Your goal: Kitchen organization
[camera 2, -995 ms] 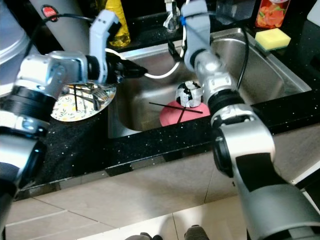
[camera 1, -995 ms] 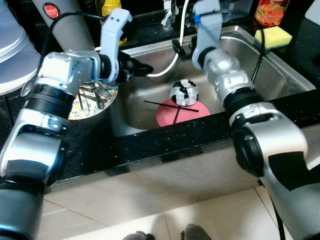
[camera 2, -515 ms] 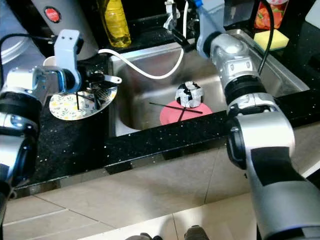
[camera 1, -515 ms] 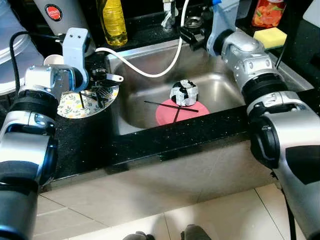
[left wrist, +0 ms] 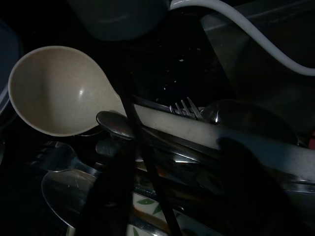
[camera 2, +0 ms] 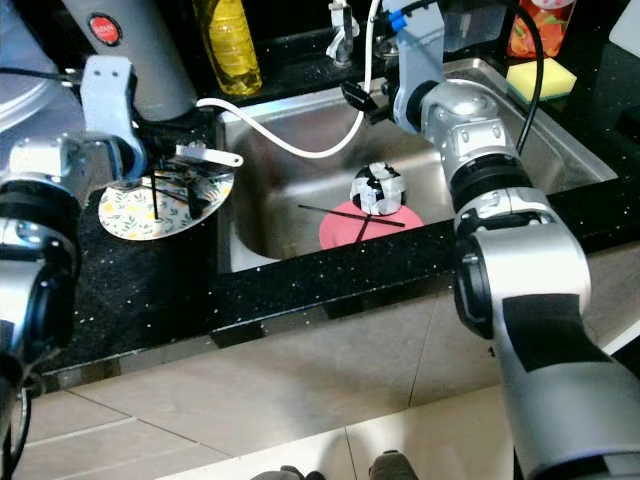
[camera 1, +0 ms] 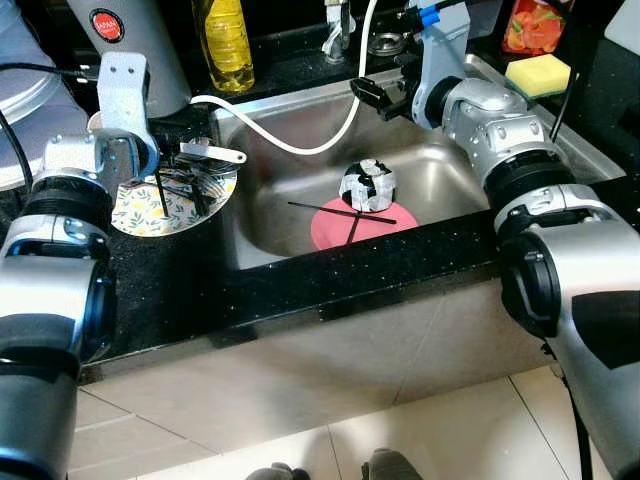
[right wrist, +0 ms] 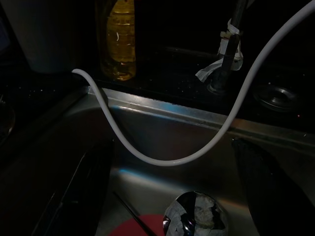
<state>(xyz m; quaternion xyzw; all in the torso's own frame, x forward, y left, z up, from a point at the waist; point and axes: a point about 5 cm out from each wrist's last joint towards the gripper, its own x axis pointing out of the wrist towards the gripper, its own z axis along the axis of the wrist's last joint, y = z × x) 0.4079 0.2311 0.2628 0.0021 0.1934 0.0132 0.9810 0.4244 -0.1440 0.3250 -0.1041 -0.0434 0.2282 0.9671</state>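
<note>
Cutlery [camera 1: 195,180] is heaped beneath the left claw [camera 1: 165,172], its grip untellable; the open right claw [camera 1: 375,97] must reach the chopsticks [camera 1: 345,212] below it.

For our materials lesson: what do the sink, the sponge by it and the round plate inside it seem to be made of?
Sink: brushed stainless steel, going by its grey sheen and soft reflections.
Sponge: yellow foam, matte and soft-edged; apparently a green scouring layer beneath.
Plate: plain pink-red, matte; probably plastic, though glazed ceramic can't be ruled out.
</note>
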